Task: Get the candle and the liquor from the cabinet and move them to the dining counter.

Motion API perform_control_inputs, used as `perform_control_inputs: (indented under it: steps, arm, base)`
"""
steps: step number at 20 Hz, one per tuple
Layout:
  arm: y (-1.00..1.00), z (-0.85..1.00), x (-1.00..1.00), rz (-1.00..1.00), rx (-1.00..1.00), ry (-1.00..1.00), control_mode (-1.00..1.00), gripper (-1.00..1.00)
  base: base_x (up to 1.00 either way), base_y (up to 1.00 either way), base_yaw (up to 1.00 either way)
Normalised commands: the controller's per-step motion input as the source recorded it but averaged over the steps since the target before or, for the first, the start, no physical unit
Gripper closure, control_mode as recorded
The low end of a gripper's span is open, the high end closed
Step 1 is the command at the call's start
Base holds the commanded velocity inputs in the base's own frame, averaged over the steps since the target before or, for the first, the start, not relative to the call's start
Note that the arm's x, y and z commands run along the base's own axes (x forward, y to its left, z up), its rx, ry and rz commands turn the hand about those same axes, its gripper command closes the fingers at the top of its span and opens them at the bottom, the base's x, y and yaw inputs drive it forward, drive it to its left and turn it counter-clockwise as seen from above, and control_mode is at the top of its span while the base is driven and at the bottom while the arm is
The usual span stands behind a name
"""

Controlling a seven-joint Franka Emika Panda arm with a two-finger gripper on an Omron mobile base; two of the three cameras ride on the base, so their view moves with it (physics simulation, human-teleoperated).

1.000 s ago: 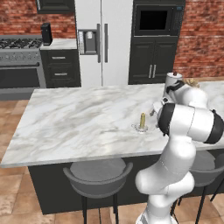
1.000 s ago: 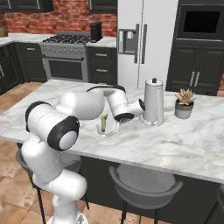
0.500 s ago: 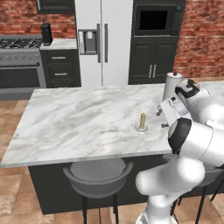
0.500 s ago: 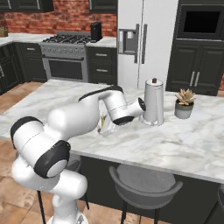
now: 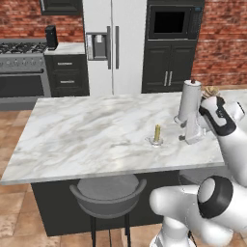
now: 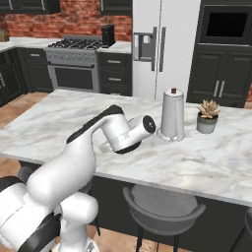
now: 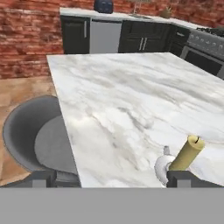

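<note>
The candle (image 5: 157, 133), a short pale-yellow stick on a small whitish saucer, stands upright on the marble dining counter (image 5: 91, 130). My gripper (image 5: 185, 136) hovers just right of it, low over the marble, open and holding nothing. In the hand view the candle (image 7: 188, 152) sits right beside the right fingertip (image 7: 189, 178), off to the side of the gap between the tips. There my gripper (image 7: 116, 179) is open over the counter (image 7: 131, 96). In the right base view my arm (image 6: 113, 135) covers the candle. The liquor is out of view.
A tall paper towel holder (image 5: 189, 101) stands just behind my hand, with a small potted plant (image 6: 207, 117) beside it. Grey stools (image 5: 108, 195) (image 6: 165, 209) (image 7: 30, 131) line the counter's near edge. Fridge (image 5: 113, 43) and stove (image 6: 76, 64) stand beyond the counter.
The arm's elbow has swung to the right and the hand has drawn slightly away from the candle. The candle stays upright in place. The jaws stay open.
</note>
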Motion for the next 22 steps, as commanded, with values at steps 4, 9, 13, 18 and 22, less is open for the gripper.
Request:
perform_control_inputs:
  steps: [4,9,13,18,22]
  arm:
    - [0.28,0.26,-0.41,-0.37,0.0,0.07,-1.0,-1.0]
    - [0.27,0.3,-0.39,-0.28,0.0,0.14,-1.0,-1.0]
    - [0.19,0.26,-0.31,-0.23,0.07,0.27,-1.0,-1.0]
    - [0.18,0.17,-0.39,-0.19,0.1,0.24,-1.0,-1.0]
    - [0.16,0.17,-0.4,-0.19,0.14,0.23,-1.0,-1.0]
  base:
    - [0.0,0.0,0.0]
    - [0.0,0.0,0.0]
    - [0.0,0.0,0.0]
    - [0.0,0.0,0.0]
    - [0.0,0.0,0.0]
